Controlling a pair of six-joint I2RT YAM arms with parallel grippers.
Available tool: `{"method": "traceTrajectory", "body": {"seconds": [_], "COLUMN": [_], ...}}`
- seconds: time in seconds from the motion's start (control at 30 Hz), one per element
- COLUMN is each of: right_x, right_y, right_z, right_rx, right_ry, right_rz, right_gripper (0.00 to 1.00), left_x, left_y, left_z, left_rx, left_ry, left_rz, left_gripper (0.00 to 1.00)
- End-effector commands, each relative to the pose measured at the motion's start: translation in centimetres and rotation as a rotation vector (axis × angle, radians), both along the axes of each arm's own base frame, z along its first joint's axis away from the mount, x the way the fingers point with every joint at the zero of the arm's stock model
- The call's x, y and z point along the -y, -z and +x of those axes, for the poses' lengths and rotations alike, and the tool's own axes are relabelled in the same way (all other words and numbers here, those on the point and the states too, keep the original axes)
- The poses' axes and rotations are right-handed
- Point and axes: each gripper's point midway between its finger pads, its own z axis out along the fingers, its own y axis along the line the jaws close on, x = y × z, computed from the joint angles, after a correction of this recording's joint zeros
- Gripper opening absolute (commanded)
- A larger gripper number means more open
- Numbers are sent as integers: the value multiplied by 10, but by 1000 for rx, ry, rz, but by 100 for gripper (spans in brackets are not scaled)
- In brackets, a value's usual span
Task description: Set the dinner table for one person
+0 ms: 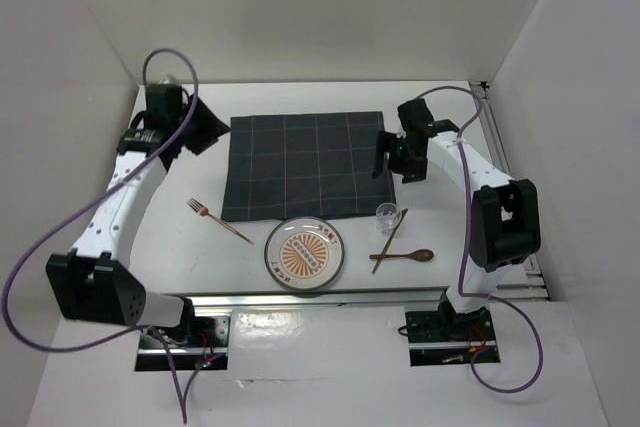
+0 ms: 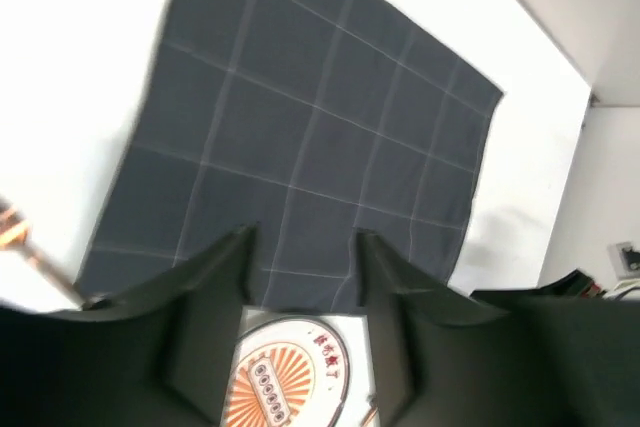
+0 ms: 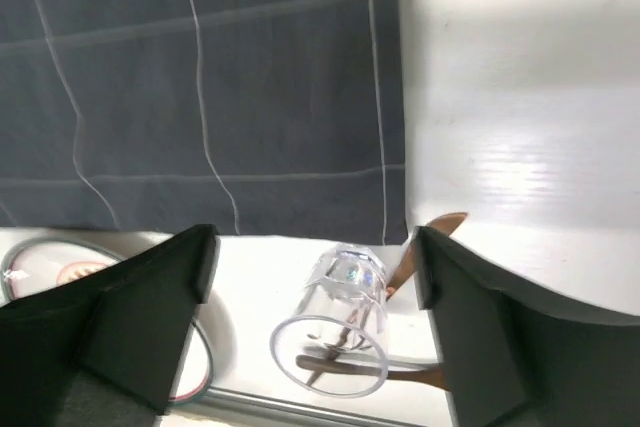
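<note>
The white dinner table (image 1: 190, 247) carries a dark grey checked mat (image 1: 305, 165) at its middle. In front of the mat lie a copper fork (image 1: 218, 220), a plate with an orange sunburst (image 1: 305, 254), a clear glass (image 1: 386, 214), a brown knife (image 1: 390, 237) and a brown spoon (image 1: 405, 257). My left gripper (image 1: 205, 127) is open and empty above the mat's left edge. My right gripper (image 1: 392, 157) is open and empty above the mat's right edge. In the right wrist view the glass (image 3: 340, 322) stands between my fingers, well below them. The plate (image 2: 285, 372) shows in the left wrist view.
White walls stand around the table on the left, back and right. A metal rail (image 1: 320, 297) runs along the near edge by the arm bases. Purple cables (image 1: 60, 237) loop beside both arms.
</note>
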Motion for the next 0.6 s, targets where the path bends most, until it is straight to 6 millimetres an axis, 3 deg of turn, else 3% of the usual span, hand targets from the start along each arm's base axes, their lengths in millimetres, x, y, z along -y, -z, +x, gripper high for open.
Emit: {"method": "traceTrajectory", "body": {"seconds": [0.0, 0.03, 0.07, 0.1, 0.13, 0.2, 0.23, 0.27, 0.33, 0.37, 0.57], "right_x": [17, 12, 2, -9, -13, -28, -33, -37, -47, -49, -49], "right_y": [-42, -43, -43, -51, -38, -37, -31, -15, -5, 10, 53], "right_z": [28, 34, 42, 51, 56, 69, 72, 77, 83, 86, 96], "right_rx": [119, 131, 134, 158, 123, 129, 109, 75, 64, 33, -41], "right_ry": [48, 40, 29, 6, 7, -22, -25, -24, -45, -35, 14], "right_rz": [-52, -33, 14, 43, 56, 85, 106, 117, 138, 136, 116], "right_gripper": [87, 79, 68, 39, 26, 10, 0, 0, 0, 0, 0], "left_x": [26, 32, 41, 41, 44, 45, 49, 48, 48, 47, 52], "left_y": [0, 13, 27, 54, 66, 81, 103, 110, 125, 131, 173], "left_z": [35, 40, 44, 54, 57, 67, 66, 69, 72, 72, 73], "left_rx": [2, -46, -87, -180, -217, -273, -336, -347, -378, -389, -479], "left_ry": [140, 158, 182, 190, 197, 208, 221, 223, 234, 242, 291], "left_rz": [78, 94, 112, 134, 162, 174, 180, 194, 203, 210, 208], "left_gripper": [55, 49, 27, 15, 1, 0, 0, 0, 0, 0, 0]}}
